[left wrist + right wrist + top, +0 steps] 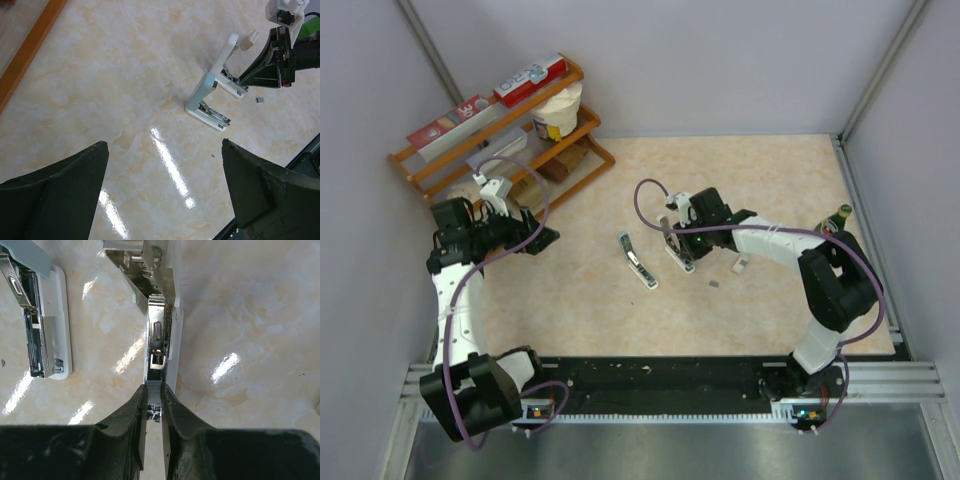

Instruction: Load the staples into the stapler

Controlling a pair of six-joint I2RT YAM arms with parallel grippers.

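Right claw is pinched on what looks like the small whitish-grey strip of staples, at the channel of the open white-and-metal stapler just ahead. Likely light, brittle, slippery: grip its long sides. Left claw gapes, empty.

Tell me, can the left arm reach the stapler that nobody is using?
Probably yes: the left claw is open, only bare table lies before the free stapler, and the right claw grips the staples at the other stapler.
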